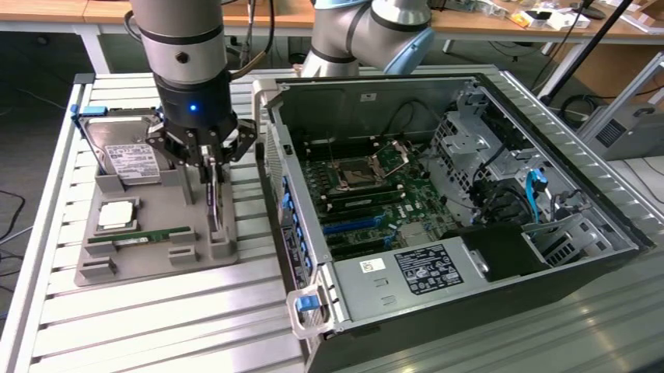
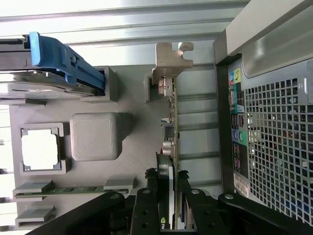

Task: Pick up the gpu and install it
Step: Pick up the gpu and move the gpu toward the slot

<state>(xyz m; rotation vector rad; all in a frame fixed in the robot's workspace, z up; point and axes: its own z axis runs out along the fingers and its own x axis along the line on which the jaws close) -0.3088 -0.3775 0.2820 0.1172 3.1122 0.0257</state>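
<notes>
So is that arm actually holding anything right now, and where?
Yes, the graphics card: its fingers clamp the upper edge, at the end away from the metal bracket.

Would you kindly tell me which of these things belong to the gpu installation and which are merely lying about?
In the job: gpu, standing on edge in the grey holder; pincer, closed on it; open computer case.
Lying about: hard drive in blue frame; processor chip; green RAM stick, all on the holder.
</notes>
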